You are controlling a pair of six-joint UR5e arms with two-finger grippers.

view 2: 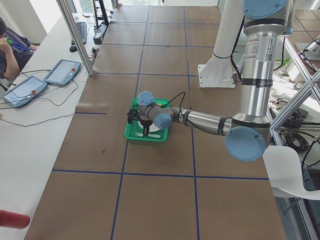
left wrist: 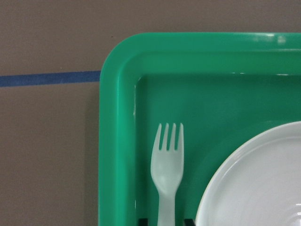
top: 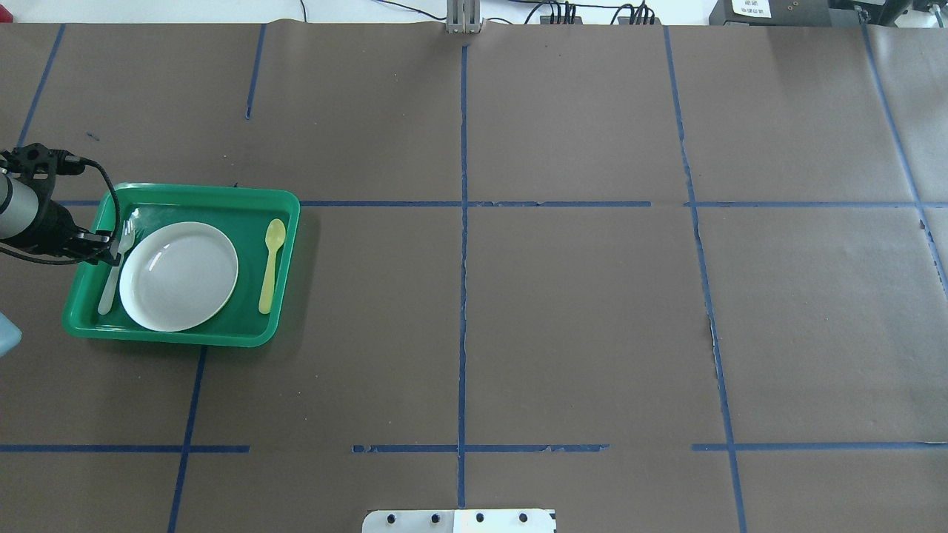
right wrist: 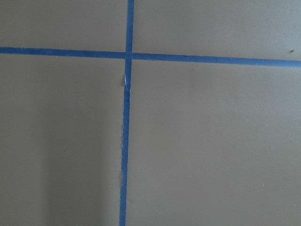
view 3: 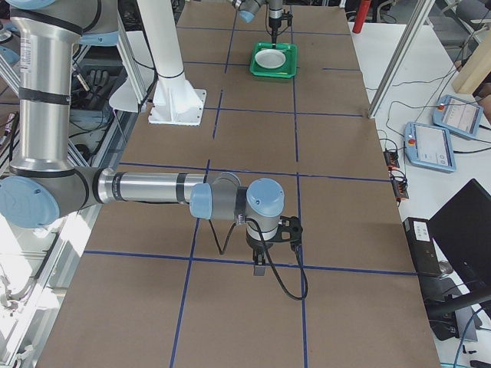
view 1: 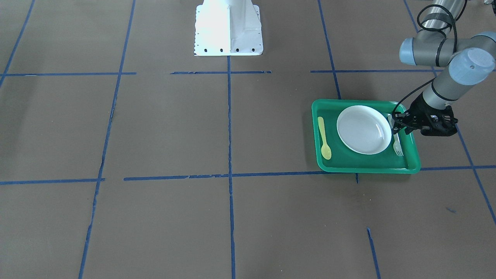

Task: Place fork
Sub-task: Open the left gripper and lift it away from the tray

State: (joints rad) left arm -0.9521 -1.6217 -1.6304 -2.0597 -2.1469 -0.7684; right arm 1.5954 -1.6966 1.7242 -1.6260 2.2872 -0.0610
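Note:
The pale whitish fork [left wrist: 167, 169] lies flat in the green tray [left wrist: 117, 141], tines pointing away from the wrist camera, between the tray's wall and the white plate [left wrist: 254, 183]. It also shows in the front view [view 1: 398, 145] and the overhead view [top: 112, 281]. My left gripper [top: 109, 250] hangs low over the fork's handle. Its dark fingertips [left wrist: 143, 221] stand either side of the handle with small gaps, so it looks open. My right gripper [view 3: 259, 268] hovers over bare table far from the tray [view 3: 274, 60]; I cannot tell whether it is open or shut.
A yellow spoon [top: 271, 265] lies in the tray on the plate's [top: 178, 275] other side. The tray [top: 185, 337] sits at the table's far left. Blue tape lines cross the brown table. The white robot base [view 1: 228, 29] stands at the table's edge.

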